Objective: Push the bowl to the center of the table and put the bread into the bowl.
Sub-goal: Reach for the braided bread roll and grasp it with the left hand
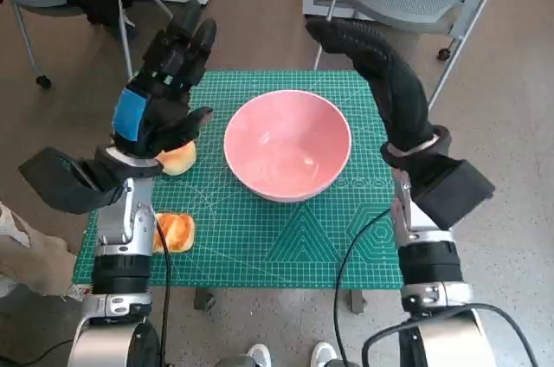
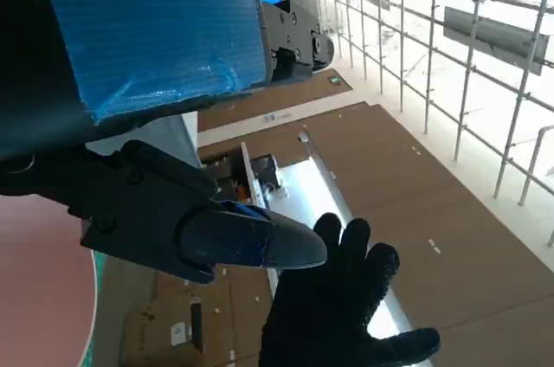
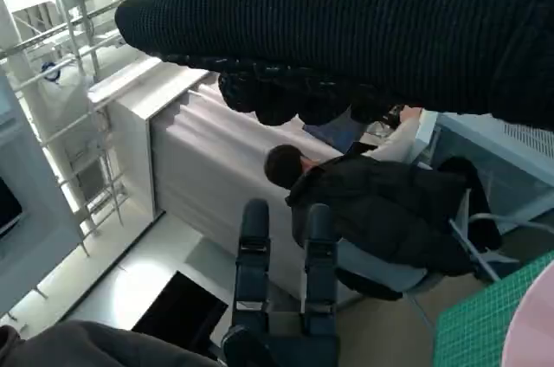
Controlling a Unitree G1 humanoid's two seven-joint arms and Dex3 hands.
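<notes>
- Bowl: pink, sits about mid-counter, so the push looks done.
- Bread: near the counter's left edge, not yet in the bowl; a second piece lies toward the near-left corner.
- Left robot hand: spread, holding nothing, above the bread.
- Right robot hand: fingers extended, holding nothing, raised near the far-right corner.

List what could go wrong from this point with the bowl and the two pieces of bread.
1. The left hand hangs open over one piece of bread, partly hiding it; a grasp from here might squash it or nudge it off the mat's left side.
2. The other bread lies beside the left forearm near the edge, so an arm move could sweep it off.
3. The right hand is raised beside the pink bowl; lowering carelessly might knock it off centre.
</notes>
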